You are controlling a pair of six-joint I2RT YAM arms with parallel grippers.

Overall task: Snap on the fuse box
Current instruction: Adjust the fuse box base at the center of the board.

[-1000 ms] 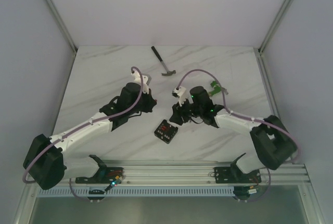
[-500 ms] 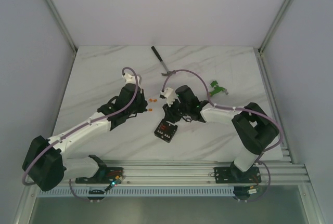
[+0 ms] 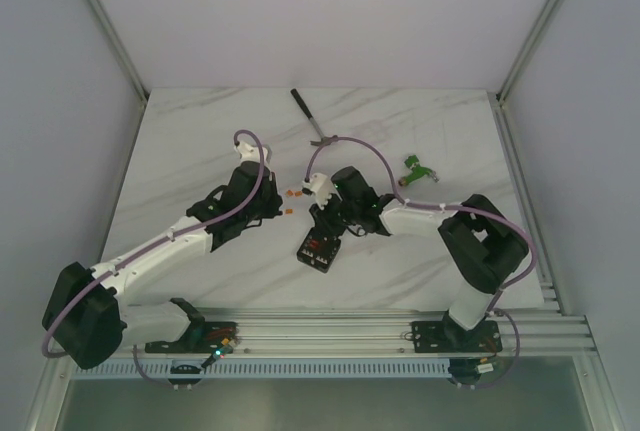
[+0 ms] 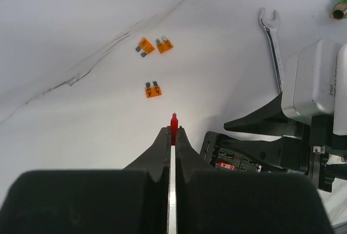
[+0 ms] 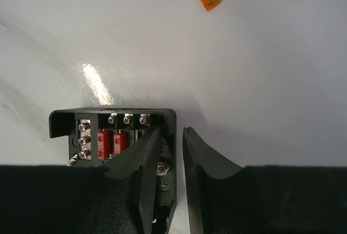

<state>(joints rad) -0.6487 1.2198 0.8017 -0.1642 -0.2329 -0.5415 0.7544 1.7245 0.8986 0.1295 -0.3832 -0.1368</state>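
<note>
Right wrist view: the right gripper [image 5: 171,132] stands astride the right-hand wall of the fuse box [image 5: 60,122], one finger inside the housing and the other outside. The jaws are apart, and a sliver of table shows between the outer finger and the wall, so no firm clamp is evident. The placement suggests the arm means to steady the box for insertion. The box lies open-topped in the lower left of the frame, with red fuses and screw terminals exposed.

Left wrist view: the left gripper [image 4: 173,136] is clenched on a red fuse [image 4: 174,121], which protrudes upright from the fingertips at frame centre, presumably presented for pressing into a vacant slot. The fuse box sits at lower right, near but apart from that fuse.

Three loose orange fuses [image 4: 153,89] lie at upper left and a wrench [image 4: 274,49] at upper right. In the top external view a green connector [image 3: 415,170] rests right of centre, uninvolved.
</note>
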